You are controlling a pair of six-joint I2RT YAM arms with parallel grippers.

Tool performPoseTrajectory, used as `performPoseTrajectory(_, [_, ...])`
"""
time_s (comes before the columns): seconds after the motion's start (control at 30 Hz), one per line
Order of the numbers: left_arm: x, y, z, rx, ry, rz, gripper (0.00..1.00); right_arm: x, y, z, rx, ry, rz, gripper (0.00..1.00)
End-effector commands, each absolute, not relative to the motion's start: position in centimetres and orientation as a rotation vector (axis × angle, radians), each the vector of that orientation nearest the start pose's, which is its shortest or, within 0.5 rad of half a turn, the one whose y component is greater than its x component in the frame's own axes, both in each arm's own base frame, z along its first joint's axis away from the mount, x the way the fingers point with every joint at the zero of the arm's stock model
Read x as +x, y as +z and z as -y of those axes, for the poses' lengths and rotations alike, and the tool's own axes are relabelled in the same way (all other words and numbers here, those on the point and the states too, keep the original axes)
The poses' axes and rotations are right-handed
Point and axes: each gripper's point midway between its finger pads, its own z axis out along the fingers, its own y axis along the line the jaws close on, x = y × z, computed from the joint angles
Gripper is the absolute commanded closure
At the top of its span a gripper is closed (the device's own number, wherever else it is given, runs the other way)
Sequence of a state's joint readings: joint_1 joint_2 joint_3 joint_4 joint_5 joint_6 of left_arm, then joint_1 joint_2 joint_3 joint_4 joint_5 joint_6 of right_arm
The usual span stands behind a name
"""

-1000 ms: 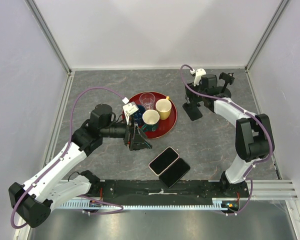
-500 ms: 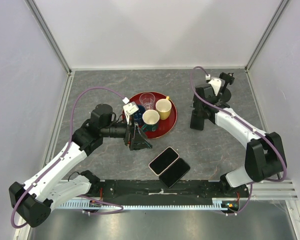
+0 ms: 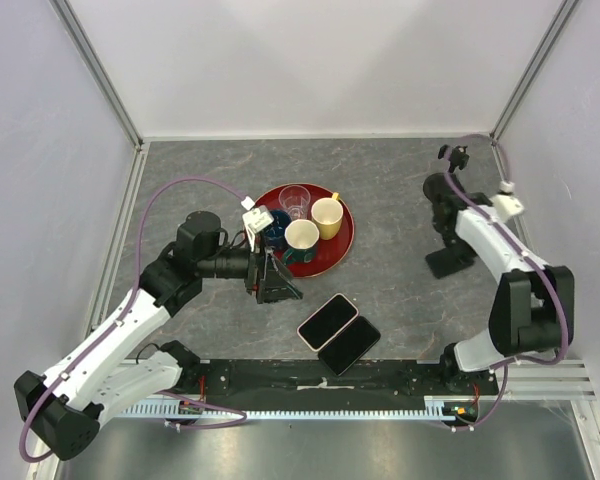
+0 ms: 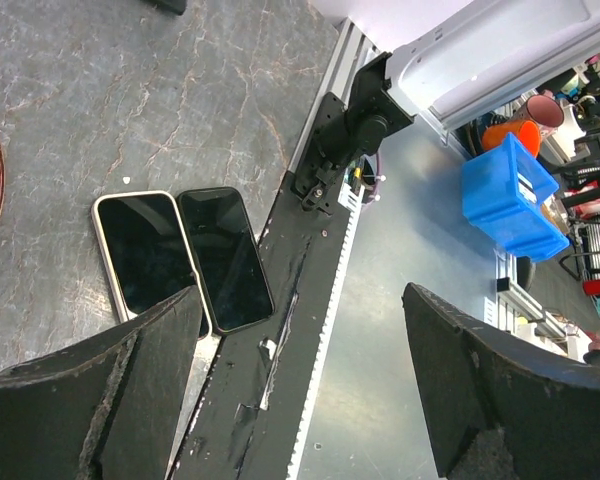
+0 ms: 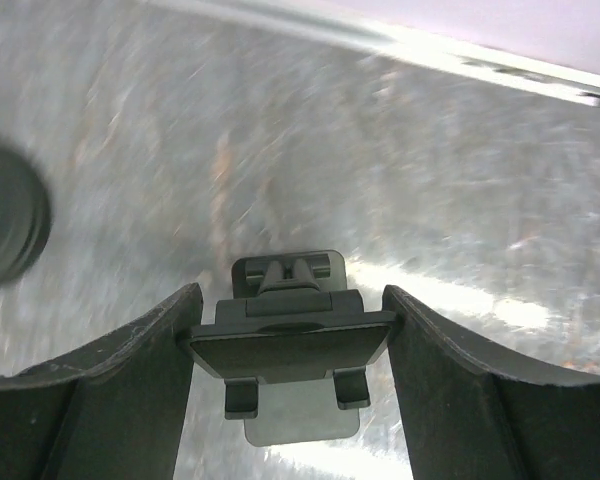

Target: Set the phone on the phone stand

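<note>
Right wrist view, my right gripper (image 5: pixel 290 300) clamped around the stand (image 5: pixel 290 340), left wrist view, my left gripper (image 4: pixel 300 300) spread wide, phones (image 4: pixel 145 250) lower left.

Phones (image 3: pixel 328 321) before tray (image 3: pixel 348 236), phone stand (image 5: pixel 290 330) far right

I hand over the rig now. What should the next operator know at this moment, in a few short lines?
Left tool: open, holding nothing, beside the red tray.
Right tool: shut on the phone stand, at the right side of the table. I cannot tell whether the stand touches the table.
Phones: the cream-edged phone and the black phone lie flat, side by side, at the near edge.
Done: the stand is gripped.
Left: set the stand down, pick up a phone, place it on the stand.
</note>
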State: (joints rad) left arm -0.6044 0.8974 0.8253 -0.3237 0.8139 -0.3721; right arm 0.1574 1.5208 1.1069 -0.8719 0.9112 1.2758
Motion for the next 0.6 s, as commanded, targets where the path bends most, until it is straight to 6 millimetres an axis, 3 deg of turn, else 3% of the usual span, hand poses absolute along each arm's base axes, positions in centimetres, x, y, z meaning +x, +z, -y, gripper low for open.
performPoseTrajectory(0.0, [12.6, 26.2, 26.0, 0.824, -1.446, -1.936, 0.12, 27.2, 15.5, 11.8, 1.557, -0.688, -1.539, 1.0])
performPoseTrajectory(0.07, [12.5, 26.2, 26.0, 0.832, -1.449, -1.935, 0.12, 25.6, 16.6, 13.8, 1.608, -0.716, -1.437, 1.0])
performPoseTrajectory(0.27, [12.9, 26.3, 26.5, 0.836, -1.466, -1.948, 0.13, 23.2, 16.1, 17.3, 1.728, -0.815, -1.311, 1.0])
performPoseTrajectory(0.43, [12.8, 27.1, 26.6, 0.845, -1.475, -1.938, 0.13, 23.0, 16.1, 19.0, 1.761, -0.876, -1.262, 1.0])
performPoseTrajectory(0.57, [12.9, 27.1, 26.5, 0.838, -1.463, -1.937, 0.13, 24.5, 15.5, 19.4, 1.732, -0.869, -1.347, 1.0])
